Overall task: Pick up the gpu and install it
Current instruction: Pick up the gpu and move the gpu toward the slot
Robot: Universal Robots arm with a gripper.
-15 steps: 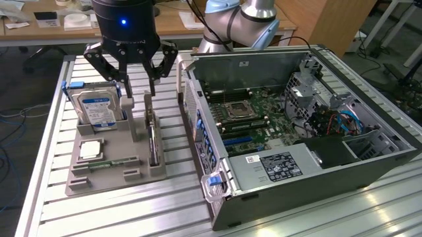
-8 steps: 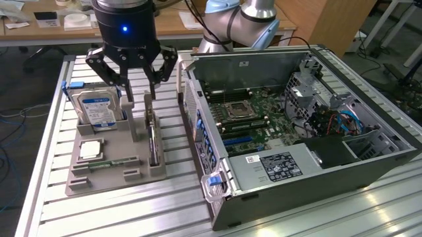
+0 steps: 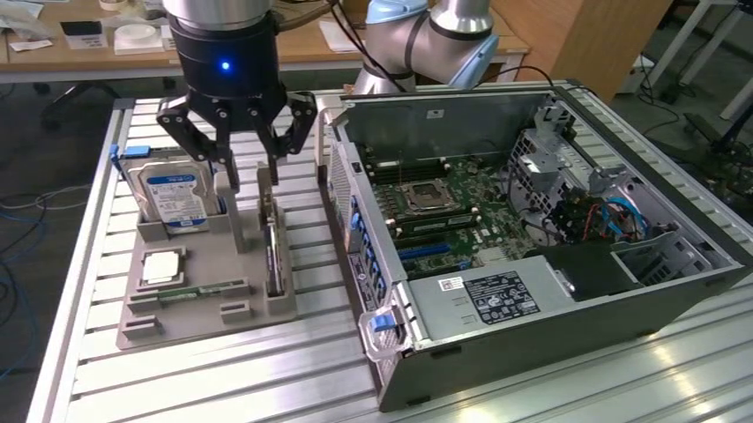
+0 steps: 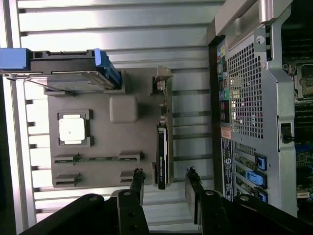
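- A hard drive stands upright at the far left corner of a grey holder. The holder lies on the slatted desk near the exterior view's left edge.
- A processor lies flat in the holder, with a memory stick slotted just in front of it.
- The gripper hangs over the holder's far side, its fingers spread apart and holding nothing.
- The gpu stands on its long edge in a slot along the holder's right side. It is below the gripper, in line with the gap between the fingers, and untouched.
- An open computer case lies on the desk's right half, with its motherboard exposed.
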